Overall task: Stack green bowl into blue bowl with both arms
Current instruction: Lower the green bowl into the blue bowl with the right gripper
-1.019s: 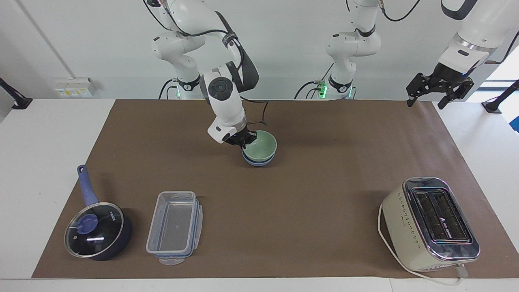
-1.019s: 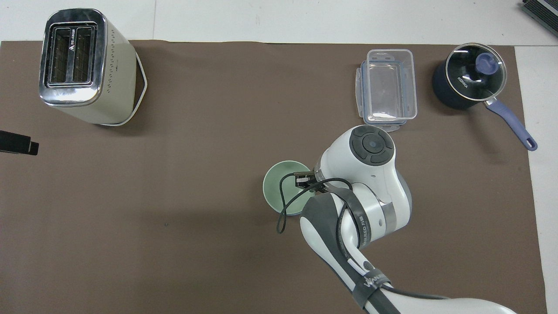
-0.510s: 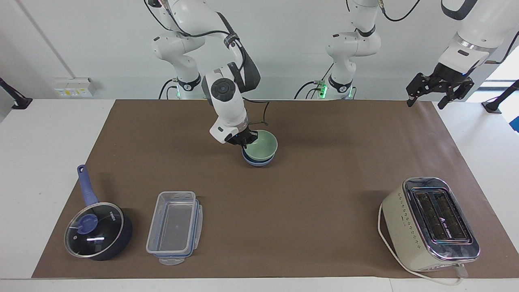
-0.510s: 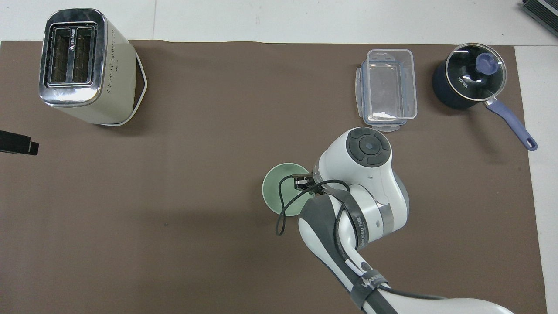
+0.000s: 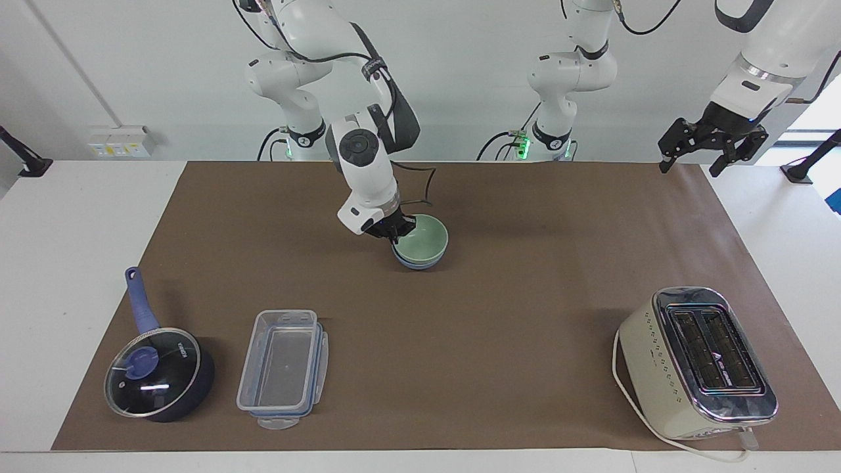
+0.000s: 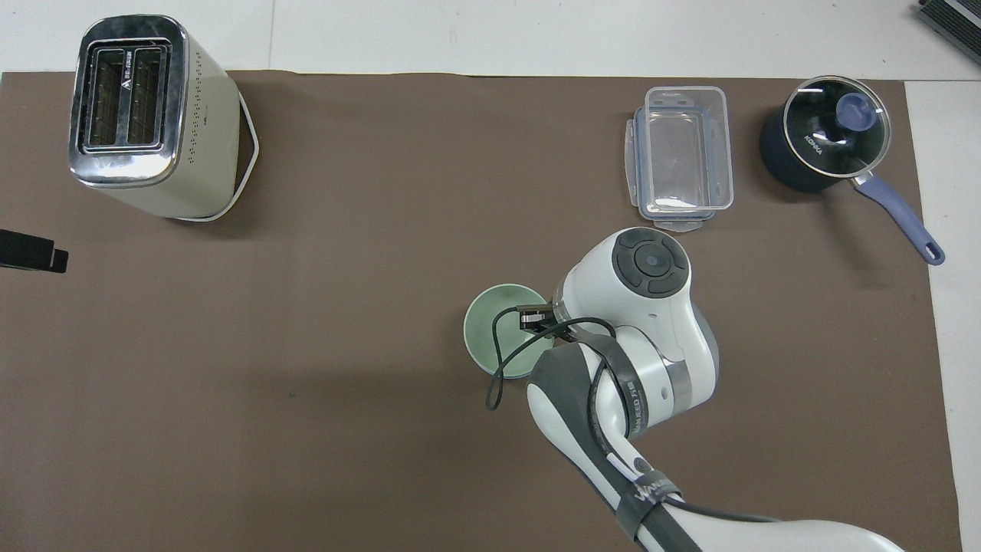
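Note:
The green bowl [image 5: 426,242] sits nested in the blue bowl [image 5: 418,264] at the middle of the brown mat, nearer the robots. My right gripper [image 5: 396,230] is shut on the green bowl's rim, on the side toward the right arm's end. In the overhead view the green bowl [image 6: 490,326] hides the blue bowl, and the right gripper [image 6: 536,318] shows at its rim under the wrist. My left gripper [image 5: 688,169] hangs open and empty, high over the middle of the mat's edge at the left arm's end; only its tip [image 6: 34,253] shows overhead.
A cream toaster [image 5: 696,361] stands far from the robots at the left arm's end. A clear plastic container [image 5: 282,368] and a dark-blue lidded saucepan [image 5: 158,374] stand far from the robots at the right arm's end.
The green bowl, slightly raised and tilted half a second ago, has settled lower into the blue bowl. The right wrist shifted a little. The left arm has not moved.

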